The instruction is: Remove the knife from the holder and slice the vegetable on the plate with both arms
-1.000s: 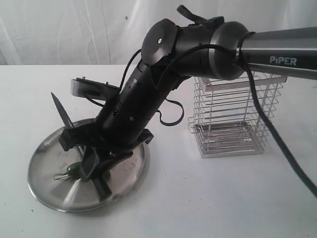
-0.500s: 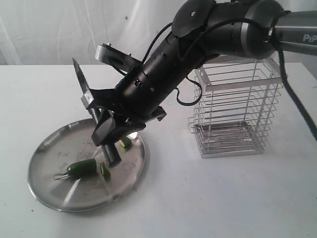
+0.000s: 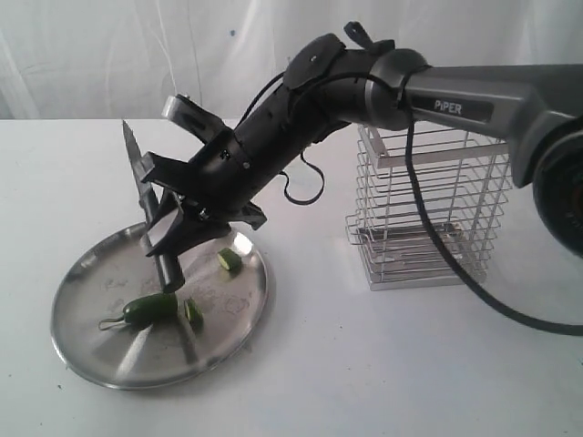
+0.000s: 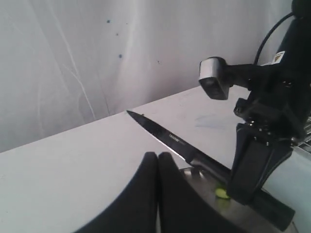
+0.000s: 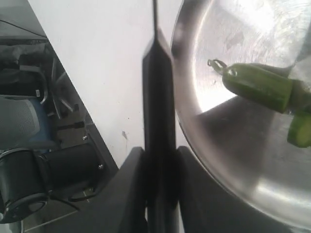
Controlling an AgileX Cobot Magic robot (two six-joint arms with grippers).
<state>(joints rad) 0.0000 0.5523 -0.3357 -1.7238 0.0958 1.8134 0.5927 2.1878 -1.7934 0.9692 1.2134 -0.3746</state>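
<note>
Right pincer (image 3: 168, 244), exterior view: reaching across to left of centre and clamping on the knife (image 3: 138, 182) by its black handle. Blade is pointing up toward the upper left. Handle end is hanging low over the plate (image 3: 86, 360); cannot tell whether it is touching. Plate is sitting on the table (image 3: 364, 364), lower left. Vegetable (image 3: 150, 308) is lying on the plate below the pincer, with its stem pointing left. Two cut pieces (image 3: 230, 260) are lying on the plate, one just beside the vegetable's cut end, the other nearer the far rim. Holder (image 3: 428, 209) is standing upright right of centre, well apart from the plate.

Left wrist view: left pincer (image 4: 158, 179) is showing its fingers pressed together, gripping nothing. Knife (image 4: 165, 138) is slanting beyond it, in the right pincer (image 4: 252, 170).

Right wrist view: right pincer (image 5: 160, 153) is squeezing the knife (image 5: 158, 111) handle from both sides. Vegetable (image 5: 257, 85) is lying on the plate (image 5: 228, 155), apart from the handle.
</note>
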